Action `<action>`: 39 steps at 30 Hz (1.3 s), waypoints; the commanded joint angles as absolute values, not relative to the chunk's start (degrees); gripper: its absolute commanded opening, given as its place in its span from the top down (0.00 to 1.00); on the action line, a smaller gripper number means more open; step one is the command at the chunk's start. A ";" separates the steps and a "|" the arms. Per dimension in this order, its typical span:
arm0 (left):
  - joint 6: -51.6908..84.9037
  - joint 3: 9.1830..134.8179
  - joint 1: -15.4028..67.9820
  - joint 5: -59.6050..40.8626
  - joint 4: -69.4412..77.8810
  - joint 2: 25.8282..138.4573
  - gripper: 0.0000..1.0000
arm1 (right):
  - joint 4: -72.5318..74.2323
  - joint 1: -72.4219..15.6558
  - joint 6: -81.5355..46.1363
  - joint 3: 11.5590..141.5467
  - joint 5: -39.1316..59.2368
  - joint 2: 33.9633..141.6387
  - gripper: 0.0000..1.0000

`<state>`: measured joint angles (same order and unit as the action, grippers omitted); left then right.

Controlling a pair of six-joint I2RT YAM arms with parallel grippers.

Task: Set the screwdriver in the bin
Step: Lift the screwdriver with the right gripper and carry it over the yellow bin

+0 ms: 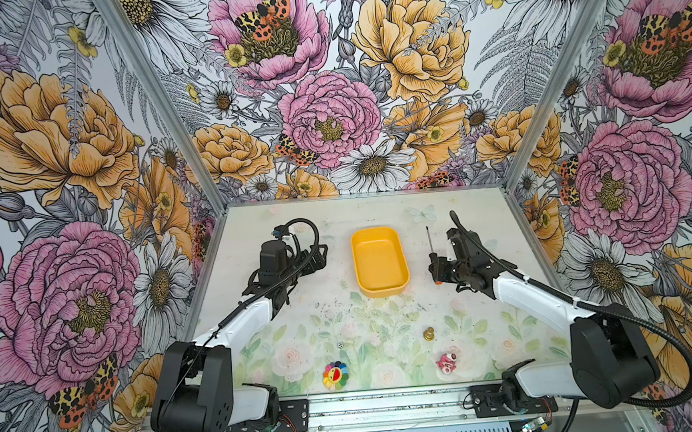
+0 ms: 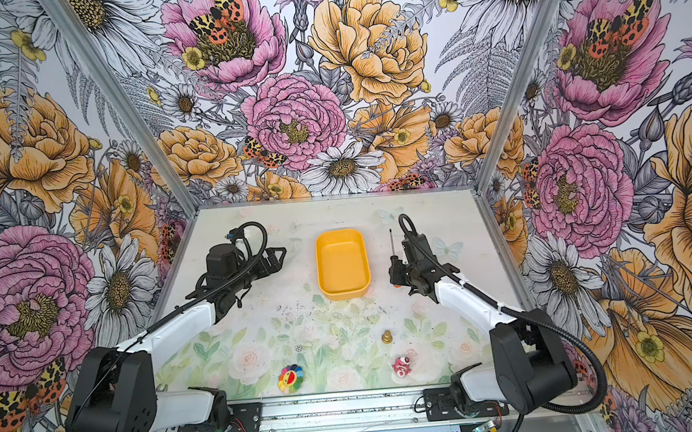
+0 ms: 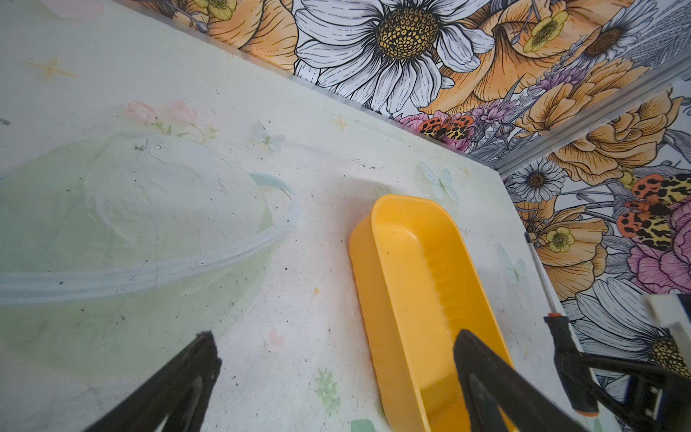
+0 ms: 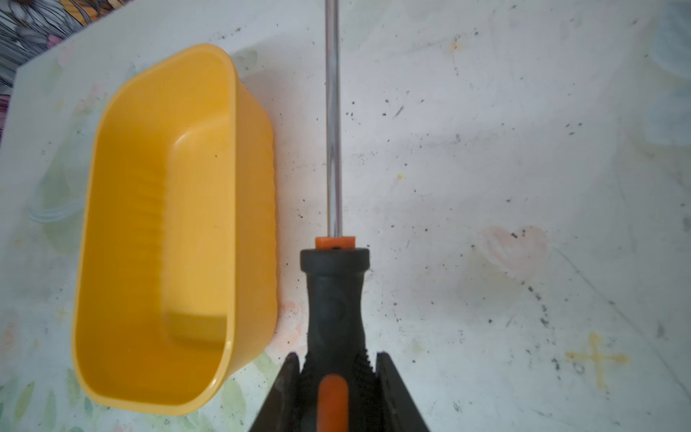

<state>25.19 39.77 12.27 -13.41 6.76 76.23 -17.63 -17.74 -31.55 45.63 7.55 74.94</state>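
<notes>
A narrow strip of bare surface (image 1: pixel 418 258) separates the bin (image 1: pixel 380 264) from the screwdriver (image 4: pixel 334 299) clamped in the right end effector (image 1: pixel 435 267). On the bin's other side, a like strip runs to the left end effector (image 1: pixel 320 257), its jaws apart. A die (image 1: pixel 340 345), a brass knob (image 1: pixel 429 334), a flower toy (image 1: pixel 335 375) and a red toy (image 1: pixel 446 363) sit near the front edge, well apart from the bin.

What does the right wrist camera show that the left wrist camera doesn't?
Only the right wrist view shows, close up, the right gripper shut on the black-and-orange handle of the screwdriver, and the whole bare inside of the bin. Only the left wrist view shows the left gripper, open and holding nothing, and the big wallpaper daisy. Both show the screwdriver beside the yellow bin, not in it.
</notes>
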 commanded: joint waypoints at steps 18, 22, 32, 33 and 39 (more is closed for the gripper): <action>22.42 39.07 12.81 -13.82 4.14 72.90 0.01 | -23.00 -44.30 -35.88 76.49 -26.77 87.18 1.00; 22.11 38.28 12.82 -13.36 4.09 71.16 0.01 | -31.30 -44.91 -41.79 83.64 -26.62 94.54 1.00; 21.47 37.88 12.51 -12.87 3.52 69.87 0.01 | -38.89 -45.09 -44.90 89.65 -24.35 104.72 1.00; 21.47 37.88 12.57 -12.84 3.52 69.92 0.01 | -39.19 -45.14 -45.38 89.57 -24.25 105.22 1.00; 21.24 38.14 12.56 -12.83 3.52 70.86 0.01 | -39.75 -44.11 -47.31 88.64 -19.33 108.09 1.00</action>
<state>22.48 38.68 12.27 -13.37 3.88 70.85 -39.07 -44.64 -45.28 87.31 -21.76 106.48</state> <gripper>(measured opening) 0.988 0.293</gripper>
